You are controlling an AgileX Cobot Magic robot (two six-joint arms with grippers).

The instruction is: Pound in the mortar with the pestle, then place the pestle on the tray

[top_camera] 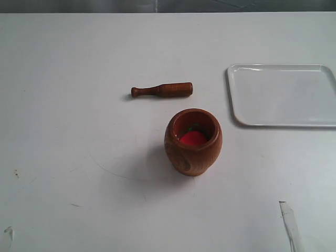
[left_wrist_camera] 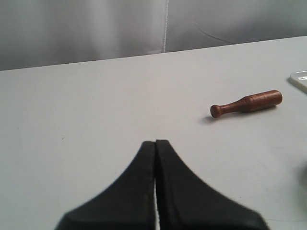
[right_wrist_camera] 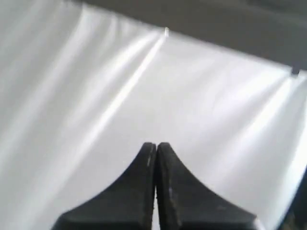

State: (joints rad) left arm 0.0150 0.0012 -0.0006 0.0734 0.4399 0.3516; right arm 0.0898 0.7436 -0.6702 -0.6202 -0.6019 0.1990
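Observation:
The reddish-brown wooden mortar (top_camera: 193, 142) stands upright mid-table with something red inside it. The dark pestle (top_camera: 162, 90) lies flat on the table just behind it, knob end to the left. It also shows in the left wrist view as the pestle (left_wrist_camera: 246, 103), well away from my left gripper (left_wrist_camera: 156, 142), which is shut and empty. The white tray (top_camera: 283, 95) lies empty at the right. My right gripper (right_wrist_camera: 156, 144) is shut with nothing in it, raised high and facing a blurred white curtain. Neither gripper appears in the exterior view.
A corner of the tray (left_wrist_camera: 299, 79) peeks in at the edge of the left wrist view. A pale strip (top_camera: 290, 224) lies near the table's front right edge. The white table (top_camera: 79, 131) has faint scuffs at the front left.

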